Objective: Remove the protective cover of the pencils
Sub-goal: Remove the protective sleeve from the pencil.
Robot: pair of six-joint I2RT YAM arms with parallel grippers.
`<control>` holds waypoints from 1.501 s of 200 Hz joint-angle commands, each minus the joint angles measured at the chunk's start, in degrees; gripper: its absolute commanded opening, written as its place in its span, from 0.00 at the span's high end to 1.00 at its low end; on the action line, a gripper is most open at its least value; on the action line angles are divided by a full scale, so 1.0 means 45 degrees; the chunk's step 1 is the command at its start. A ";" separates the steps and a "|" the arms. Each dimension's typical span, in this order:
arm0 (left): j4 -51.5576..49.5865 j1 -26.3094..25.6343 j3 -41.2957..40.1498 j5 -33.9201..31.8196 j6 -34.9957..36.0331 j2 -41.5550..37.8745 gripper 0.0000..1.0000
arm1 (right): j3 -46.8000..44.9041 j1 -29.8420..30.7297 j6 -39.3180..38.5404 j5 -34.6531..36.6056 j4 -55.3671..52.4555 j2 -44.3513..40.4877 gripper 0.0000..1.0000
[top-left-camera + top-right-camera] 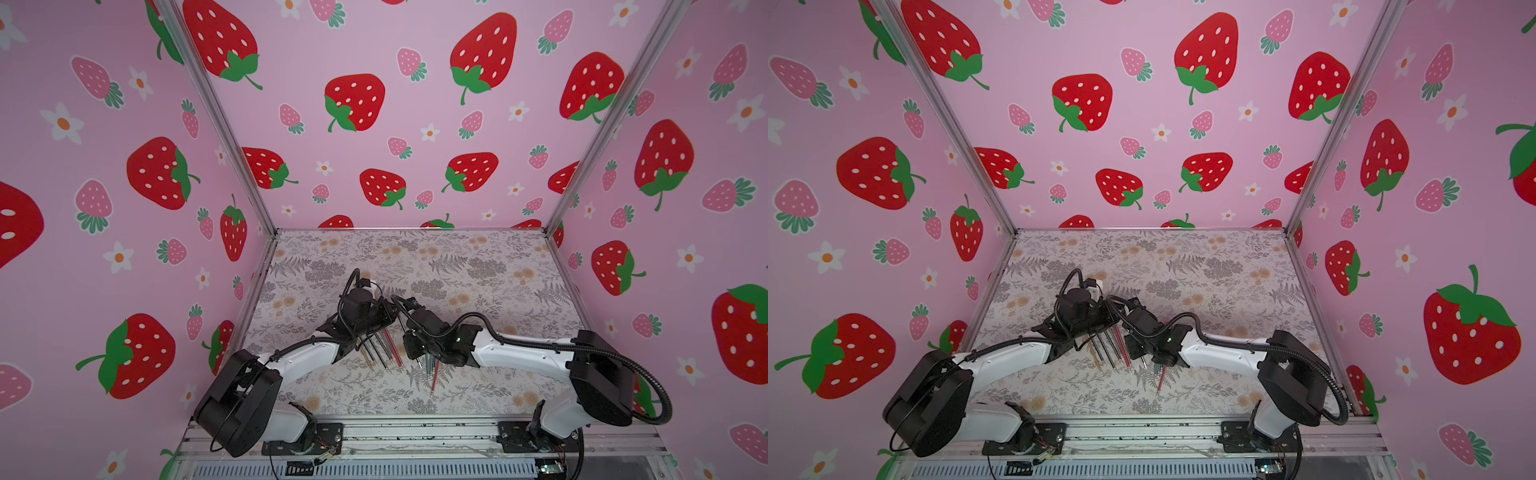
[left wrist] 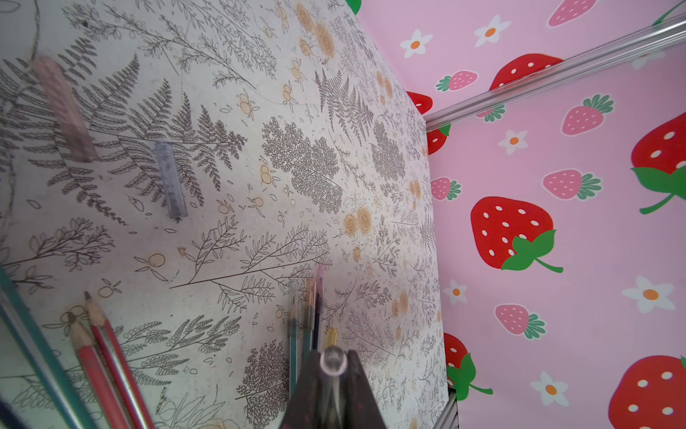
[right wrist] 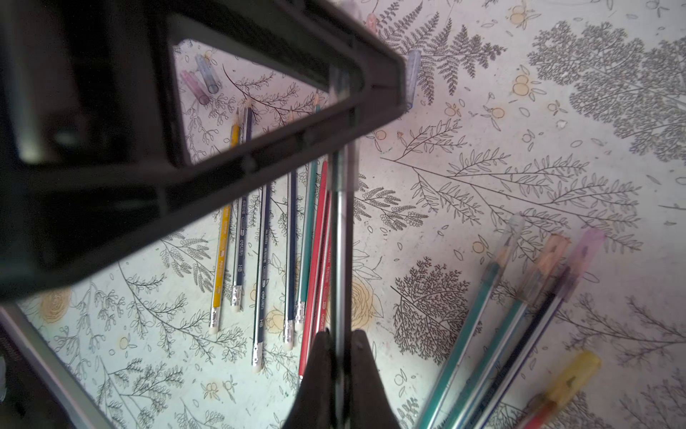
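By my reading, this job is well past halfway. On the fern-printed paper bench (image 3: 482,156), 7 bare wooden pencils (image 3: 291,241) lie side by side in a row. I count 1 yellow, 3 dark blue or grey, 1 teal and 2 red, all with sharpened points showing and no covers on them. Loose translucent plastic caps (image 3: 202,81) lie beyond their tips, a purple one touching a blue one. Another blue cap (image 3: 412,74) lies apart from that pair. The right wrist view shows fewer loose caps than bare pencils, so I suspect the rest are hidden behind the left arm.

The one in work is a slim grey pencil (image 3: 339,241), held off the bench between both arms. My right pincer (image 3: 339,341) is clenched on its shaft. My left pincer (image 2: 334,362) is clenched on the clear pinkish cap (image 3: 348,167) over its tip. I cannot tell whether that cap has begun to slide, and I judge the pull apart to be the step in hand.

Left to do are 4 capped pencils (image 3: 531,297), fanned out near the right pincer and well apart from the bare row. Their covers are clear, orange, purple and yellow. By my count 5 covers remain, including this one.
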 commanded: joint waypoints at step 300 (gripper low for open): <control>-0.2817 0.1236 0.2662 -0.2574 0.0679 0.1067 1.00 | -0.2150 0.0617 0.0342 0.1231 0.0801 -0.1214 1.00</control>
